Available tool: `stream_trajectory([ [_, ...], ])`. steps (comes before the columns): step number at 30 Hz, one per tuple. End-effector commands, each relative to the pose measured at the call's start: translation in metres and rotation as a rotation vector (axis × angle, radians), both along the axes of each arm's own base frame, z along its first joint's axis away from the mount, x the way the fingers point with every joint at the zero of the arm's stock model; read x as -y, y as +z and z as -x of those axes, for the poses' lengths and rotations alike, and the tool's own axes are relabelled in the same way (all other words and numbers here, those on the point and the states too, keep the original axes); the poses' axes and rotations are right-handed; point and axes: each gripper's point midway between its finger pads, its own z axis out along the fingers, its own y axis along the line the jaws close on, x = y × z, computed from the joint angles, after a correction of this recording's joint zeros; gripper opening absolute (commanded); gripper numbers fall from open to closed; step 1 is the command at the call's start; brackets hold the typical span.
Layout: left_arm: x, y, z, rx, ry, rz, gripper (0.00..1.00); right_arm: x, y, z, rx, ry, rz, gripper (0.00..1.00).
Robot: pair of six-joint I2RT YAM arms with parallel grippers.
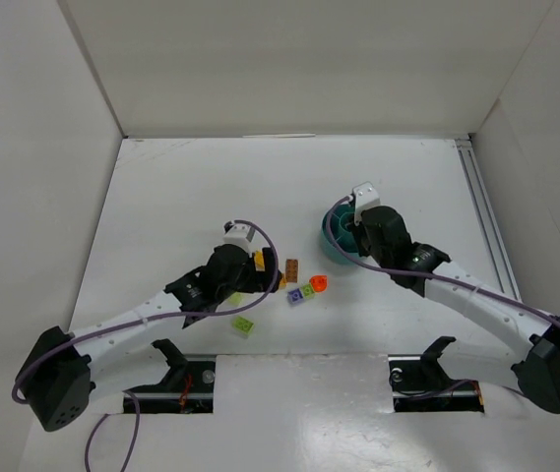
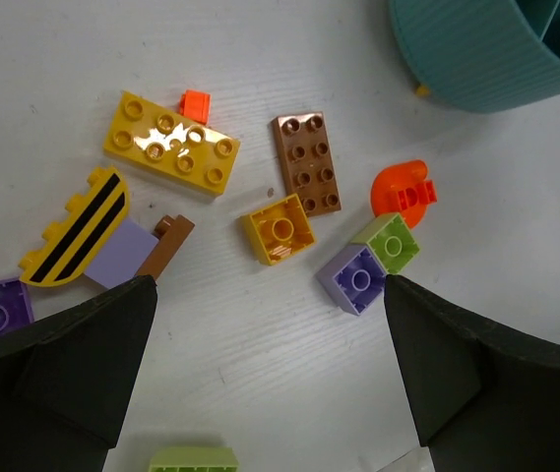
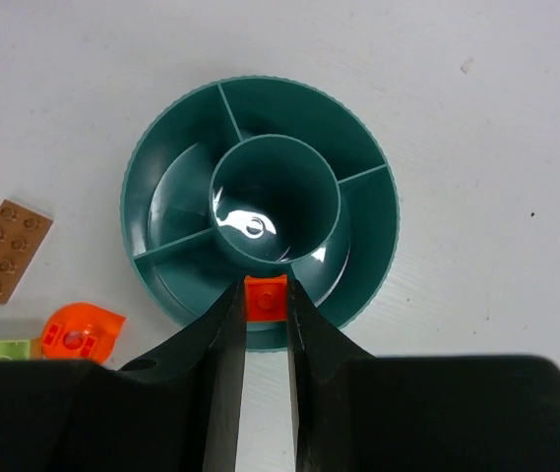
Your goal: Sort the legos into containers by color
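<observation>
Left gripper [image 2: 268, 290]: jaws spread fully wide, nothing held, hanging over the loose legos on the table [image 2: 289, 393].
- Just ahead of the gap: yellow square brick [image 2: 279, 228].
- Against one finger [image 2: 437, 364]: purple brick [image 2: 354, 279], touching a lime brick [image 2: 391, 242]. Just past them, an orange rounded piece [image 2: 401, 190].
- By the other finger: striped yellow curved piece [image 2: 75, 228].
- Farther ahead: brown plate [image 2: 306, 162]. To the striped piece's side of it lies a yellow eight-stud brick [image 2: 170, 144] with a loose orange bit [image 2: 194, 104] at its far edge.
- Farthest, at the corner of the view: outer wall of the teal bowl [image 2: 476, 59].

Right gripper [image 3: 264, 288]: pinched tight on the held orange brick [image 3: 266, 301].
- Brick hangs over the bowl's nearest outer compartment, close to the central cup [image 3: 289, 187].
- Beyond the cup: the remaining compartments, split by inner walls.
</observation>
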Motion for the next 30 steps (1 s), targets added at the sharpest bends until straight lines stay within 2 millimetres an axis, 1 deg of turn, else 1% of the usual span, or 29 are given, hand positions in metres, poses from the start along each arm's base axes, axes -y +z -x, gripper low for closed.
stream_trajectory([
  [1,0.020,0.016,-0.005,0.031,-0.074,0.030,1.00,-0.010,0.009,-0.009,0.017,0.054,-0.035,0.18],
  [2,0.022,0.011,-0.007,0.017,-0.074,0.016,1.00,-0.013,0.007,-0.010,0.012,0.062,-0.037,0.18],
  [4,0.026,0.008,-0.006,-0.001,-0.092,0.015,1.00,-0.015,0.003,-0.010,0.001,0.070,-0.035,0.20],
  [5,0.029,0.006,-0.005,-0.008,-0.101,0.009,1.00,-0.016,0.005,-0.011,0.009,0.070,-0.040,0.23],
  [6,0.030,0.006,-0.004,-0.007,-0.114,0.006,1.00,-0.013,0.002,-0.013,0.002,0.061,-0.035,0.23],
  [8,0.031,0.003,-0.003,-0.019,-0.123,0.003,1.00,-0.015,-0.001,-0.013,-0.009,0.069,-0.033,0.26],
  [9,0.032,0.001,-0.004,-0.020,-0.123,0.002,1.00,-0.015,-0.001,-0.013,-0.009,0.069,-0.033,0.31],
  [11,0.032,0.001,-0.004,-0.020,-0.123,0.002,1.00,-0.015,-0.001,-0.013,-0.009,0.069,-0.033,0.36],
  [12,0.032,0.001,-0.004,-0.020,-0.123,0.002,1.00,-0.016,0.003,-0.014,-0.001,0.069,-0.039,0.45],
  [15,0.034,0.001,-0.001,-0.020,-0.132,0.002,1.00,-0.016,0.003,-0.014,-0.001,0.069,-0.039,0.53],
  [16,0.035,0.004,-0.001,-0.014,-0.132,0.008,1.00,-0.016,0.003,-0.014,-0.001,0.069,-0.039,0.59],
  [19,0.034,0.004,-0.001,-0.005,-0.125,0.000,1.00,-0.015,0.001,-0.013,-0.011,0.064,-0.042,0.65],
  [20,0.039,0.008,0.001,0.006,-0.145,0.000,1.00,-0.014,0.009,-0.012,0.007,0.064,-0.056,0.66],
  [21,0.043,0.004,0.005,0.003,-0.160,-0.012,1.00,-0.014,0.013,-0.011,0.018,0.064,-0.064,0.68],
  [22,0.046,0.004,0.009,0.009,-0.181,-0.020,1.00,-0.010,0.015,-0.008,0.016,0.056,-0.057,0.69],
  [23,0.050,0.002,0.012,0.010,-0.207,-0.038,1.00,-0.006,0.024,-0.005,0.039,0.049,-0.067,0.73],
  [25,0.063,0.003,0.019,0.010,-0.247,-0.039,1.00,0.004,0.020,0.003,0.025,0.036,-0.049,0.76],
  [26,0.066,-0.002,0.021,-0.006,-0.242,-0.060,1.00,0.013,0.024,0.008,0.036,0.012,-0.059,0.79],
  [27,0.066,-0.007,0.021,-0.026,-0.233,-0.064,1.00,0.016,0.023,0.012,0.035,0.012,-0.058,0.79],
  [28,0.072,-0.007,0.023,-0.021,-0.233,-0.070,0.97,0.021,0.023,0.015,0.039,0.002,-0.053,0.80],
  [29,0.071,-0.015,0.025,-0.030,-0.232,-0.101,0.95,0.028,0.021,0.018,0.035,-0.009,-0.050,0.80],
  [30,0.075,-0.022,0.027,-0.039,-0.224,-0.125,0.92,0.034,0.028,0.021,0.061,-0.020,-0.069,0.80],
])
